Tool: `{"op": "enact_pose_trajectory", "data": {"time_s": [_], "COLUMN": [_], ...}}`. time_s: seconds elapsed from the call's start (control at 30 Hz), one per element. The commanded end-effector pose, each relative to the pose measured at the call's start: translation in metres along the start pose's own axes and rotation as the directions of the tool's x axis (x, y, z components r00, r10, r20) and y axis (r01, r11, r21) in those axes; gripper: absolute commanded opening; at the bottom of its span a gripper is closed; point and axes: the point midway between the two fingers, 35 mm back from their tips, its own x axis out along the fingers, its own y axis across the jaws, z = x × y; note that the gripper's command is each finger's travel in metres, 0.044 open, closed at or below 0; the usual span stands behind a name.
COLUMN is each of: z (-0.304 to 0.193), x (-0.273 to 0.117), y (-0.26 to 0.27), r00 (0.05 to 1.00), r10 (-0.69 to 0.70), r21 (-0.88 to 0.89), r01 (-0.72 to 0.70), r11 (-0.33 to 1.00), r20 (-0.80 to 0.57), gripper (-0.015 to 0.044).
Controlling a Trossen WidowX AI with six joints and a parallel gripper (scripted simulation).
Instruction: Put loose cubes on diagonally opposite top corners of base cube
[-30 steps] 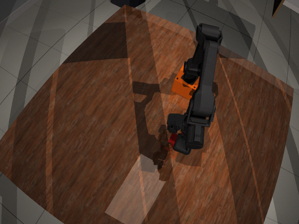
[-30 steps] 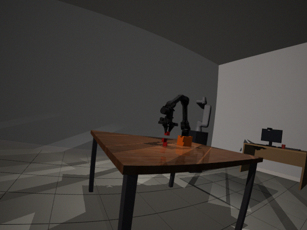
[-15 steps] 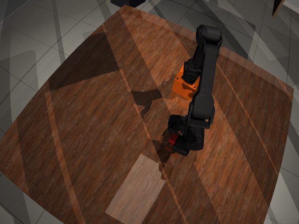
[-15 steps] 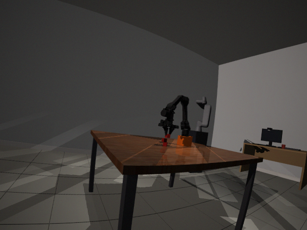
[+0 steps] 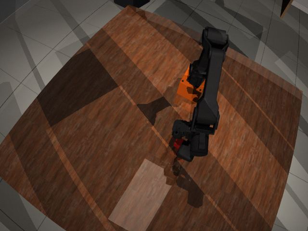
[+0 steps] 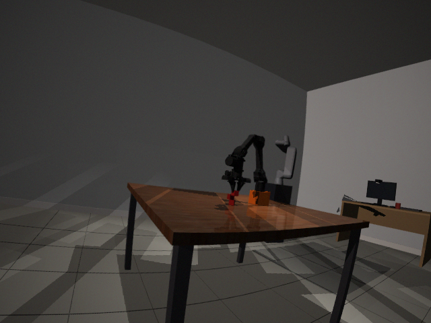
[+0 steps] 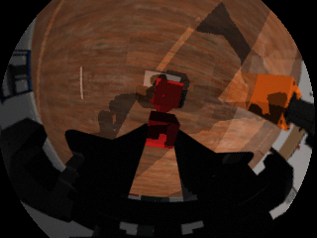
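My gripper [image 6: 236, 191] [image 7: 160, 129] points down, shut on a red cube [image 6: 236, 193] [image 7: 163, 130]. The red base cube [image 6: 231, 202] stands on the table. The other loose red cube [image 6: 229, 196] [image 7: 168, 94] sits on top of the base, overhanging its left side in the exterior view. The held cube is beside it, over the base's right side and looking slightly higher; whether it touches the base I cannot tell. In the wrist view the two loose cubes are close together, and the base is mostly hidden. In the top view the arm covers most of the cubes.
An orange block [image 5: 186, 90] [image 6: 259, 197] [image 7: 273, 94] is at the arm's base on the wooden table [image 5: 82, 159] [image 6: 194, 215]. A pale rectangle [image 5: 139, 196] is on the table beyond the cubes. A grey robot arm [image 6: 289, 163] stands behind the table, and a desk [image 6: 400, 217] is farther right.
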Motion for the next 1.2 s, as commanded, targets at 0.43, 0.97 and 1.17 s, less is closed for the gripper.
{"op": "enact_pose_trajectory", "data": {"time_s": [0.43,0.97,1.17], "z": [0.0,0.0,0.0], "x": [0.026,0.027,0.027], "y": [-0.001,-0.001,-0.001], "r00": [1.0,1.0,1.0], "r10": [-0.002,-0.002,-0.002], "r21": [-0.041,-0.048,-0.048], "r01": [0.003,0.003,0.003], "r11": [0.999,0.999,0.999], "r20": [0.031,0.031,0.031], "gripper": [0.0105,0.0105,0.0205]}}
